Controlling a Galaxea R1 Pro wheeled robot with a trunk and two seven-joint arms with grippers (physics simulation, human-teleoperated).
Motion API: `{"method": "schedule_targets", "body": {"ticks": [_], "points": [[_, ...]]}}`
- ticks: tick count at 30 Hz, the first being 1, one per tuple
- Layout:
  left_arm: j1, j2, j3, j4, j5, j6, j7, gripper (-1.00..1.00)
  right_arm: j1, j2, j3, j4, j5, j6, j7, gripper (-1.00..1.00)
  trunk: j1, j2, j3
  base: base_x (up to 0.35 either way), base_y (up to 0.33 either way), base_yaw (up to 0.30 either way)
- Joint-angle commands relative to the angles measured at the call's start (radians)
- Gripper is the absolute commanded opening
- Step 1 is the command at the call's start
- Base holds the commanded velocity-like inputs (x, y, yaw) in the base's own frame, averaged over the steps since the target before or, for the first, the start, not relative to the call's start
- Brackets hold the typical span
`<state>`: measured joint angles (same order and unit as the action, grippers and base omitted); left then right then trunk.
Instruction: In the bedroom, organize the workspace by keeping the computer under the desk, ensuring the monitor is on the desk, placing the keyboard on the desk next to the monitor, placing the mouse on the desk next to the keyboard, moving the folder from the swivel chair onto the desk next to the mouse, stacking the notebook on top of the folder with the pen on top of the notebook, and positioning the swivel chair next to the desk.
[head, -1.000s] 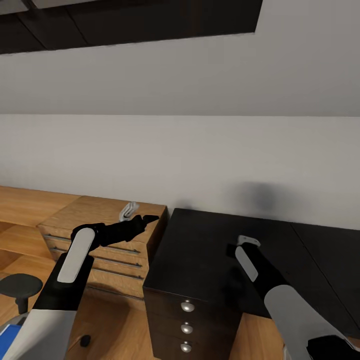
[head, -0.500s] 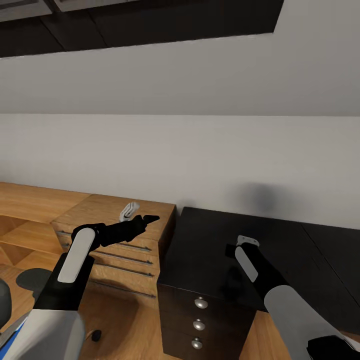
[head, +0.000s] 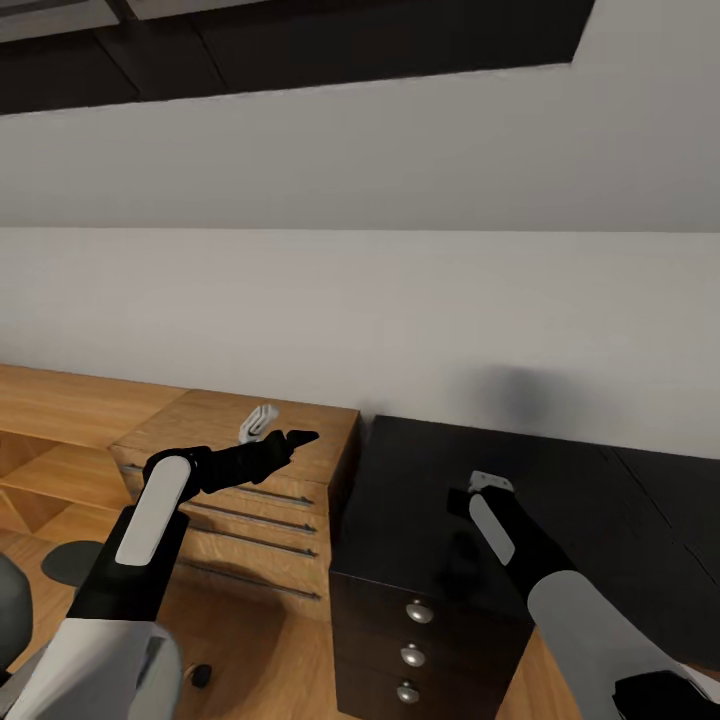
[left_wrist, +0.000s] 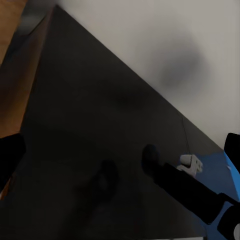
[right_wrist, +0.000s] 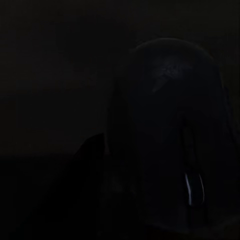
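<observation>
— Where's the mouse?

— I judge it's the dark rounded mouse (right_wrist: 167, 125) right in front of the right wrist camera, with a faint glint on its wheel. That view is too dark to show whether the right gripper (head: 462, 500) is clamped on it, so I cannot tell. From the head, that gripper points down over the desk (head: 600, 520), at about 5 o'clock from picture centre. The left wrist view shows its shadow lying apart from it on the black top, so it's above the surface (probably for carrying rather than setting down).

— And the left arm?

— It's stretched forward at 8 o'clock over the wooden cabinet (head: 200, 425). The left gripper (head: 297, 437) has its fingers spread and empty, likely kept clear of the work. A small white part of it shows against the cabinet. The swivel chair (head: 12, 615) peeks in at the lower left.

— What has changed over the last second?

— The camera has moved. The desk's drawer unit (head: 415, 640) and the cabinet have slid towards 3 o'clock in the picture. Both arms keep their pose.
</observation>
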<state>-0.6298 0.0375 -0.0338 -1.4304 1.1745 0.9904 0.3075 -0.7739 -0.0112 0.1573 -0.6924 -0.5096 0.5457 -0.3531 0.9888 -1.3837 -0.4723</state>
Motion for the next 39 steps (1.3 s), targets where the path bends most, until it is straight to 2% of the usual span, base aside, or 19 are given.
{"method": "schedule_targets", "body": {"ticks": [1,6,8,13,16,21,27,29,30,31,39], "points": [[-0.001,0.001,-0.001,-0.001,0.01,0.001,0.01,1.0,-0.001,0.001,0.006,-0.001,-0.011,0.002,0.007,-1.0,0.0,-0.001,-0.001,0.087,0.258,0.0],[-0.001,0.0,-0.001,0.001,0.012,0.001,0.01,1.0,-0.001,0.031,0.011,0.003,-0.006,0.003,0.027,-1.0,0.0,-0.001,-0.001,0.041,0.222,0.0],[-0.001,-0.001,-0.001,0.003,0.011,0.001,0.01,1.0,-0.001,0.04,0.029,0.011,-0.004,0.002,0.03,-1.0,0.0,-0.001,-0.001,0.011,0.086,0.0],[-0.001,-0.002,-0.002,0.005,0.011,0.002,0.01,1.0,-0.001,0.051,0.104,0.024,-0.004,0.002,0.033,-1.0,0.0,-0.001,-0.001,0.004,0.03,0.001],[-0.001,-0.002,-0.003,0.005,0.011,0.002,0.01,1.0,-0.001,0.062,0.119,0.027,-0.004,0.002,0.033,-1.0,0.0,-0.001,-0.001,0.001,0.008,0.052],[-0.001,-0.004,-0.004,0.005,0.011,0.002,0.01,1.0,-0.001,0.092,0.131,0.06,-0.003,0.003,0.031,-1.0,0.0,-0.001,-0.001,0.0,0.002,0.19],[-0.001,-0.005,-0.004,0.005,0.01,0.001,0.011,1.0,-0.001,0.116,0.144,0.074,-0.003,0.004,0.031,-1.0,0.0,-0.001,-0.001,0.0,0.0,0.156],[-0.001,-0.005,-0.005,0.005,0.01,0.001,0.011,1.0,-0.001,0.123,0.16,0.09,-0.003,0.014,0.032,-1.0,0.0,-0.001,-0.001,0.0,0.0,0.011],[-0.001,-0.005,-0.007,0.005,0.01,0.001,0.011,1.0,-0.001,0.127,0.167,0.092,-0.003,0.018,0.033,-1.0,0.0,-0.001,-0.001,0.0,0.0,0.006],[-0.001,-0.005,-0.026,0.005,0.01,0.001,0.012,1.0,-0.001,0.133,0.179,0.095,-0.004,0.024,0.034,-1.0,0.0,-0.001,-0.001,0.0,0.0,0.001],[-0.001,-0.006,-0.037,0.005,0.01,0.001,0.011,1.0,-0.001,0.144,0.184,0.117,-0.006,0.066,0.038,-1.0,0.0,-0.001,-0.001,0.0,0.0,0.0]]}}
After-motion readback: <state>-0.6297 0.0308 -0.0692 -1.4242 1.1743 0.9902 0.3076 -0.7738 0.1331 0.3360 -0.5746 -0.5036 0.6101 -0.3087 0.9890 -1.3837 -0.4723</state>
